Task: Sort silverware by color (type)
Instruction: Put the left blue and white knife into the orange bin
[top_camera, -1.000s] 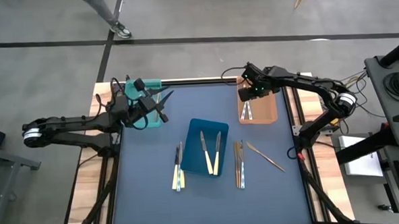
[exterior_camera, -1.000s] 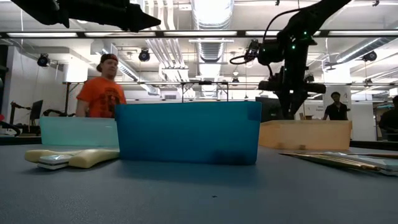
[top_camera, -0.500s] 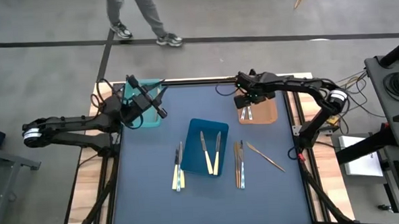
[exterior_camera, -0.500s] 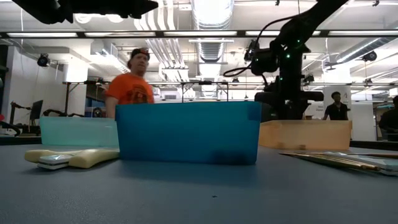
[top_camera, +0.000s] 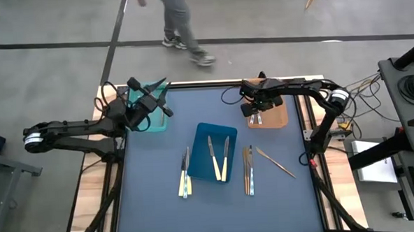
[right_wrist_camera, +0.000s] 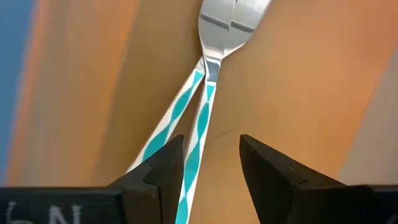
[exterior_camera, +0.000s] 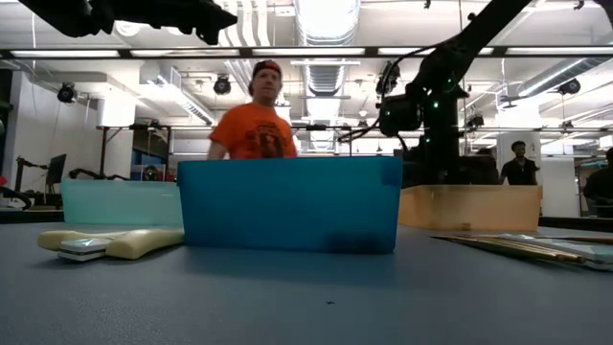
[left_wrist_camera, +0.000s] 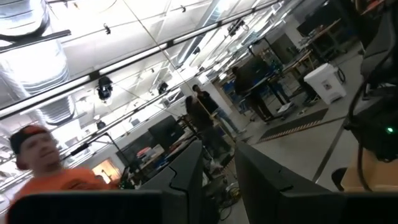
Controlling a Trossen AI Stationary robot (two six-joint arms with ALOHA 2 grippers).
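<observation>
My right gripper (top_camera: 253, 108) (right_wrist_camera: 211, 168) stands open, pointing down into the orange tray (top_camera: 277, 116) at the far right. Two spoons (right_wrist_camera: 205, 93) with teal-and-white striped handles lie on the tray floor. One handle runs between my fingers; the other passes behind one finger. My left gripper (top_camera: 161, 97) (left_wrist_camera: 217, 186) hangs open over the teal tray (top_camera: 160, 125) at the far left, tipped up toward the room, nothing between its fingers. A blue tray (top_camera: 201, 141) in the middle holds two cream-handled utensils (top_camera: 217, 157).
Loose silverware lies on the dark mat: a few pieces (top_camera: 185, 174) left of the blue tray, a few (top_camera: 248, 170) right of it, and a gold one (top_camera: 275, 162) slanting farther right. A person in an orange shirt (exterior_camera: 254, 129) walks beyond the far edge.
My right gripper has come down into the orange tray and a little toward the table's left. My left gripper has tipped its fingers upward and rolled, staying over the teal tray. The person has walked from left to right behind the table.
</observation>
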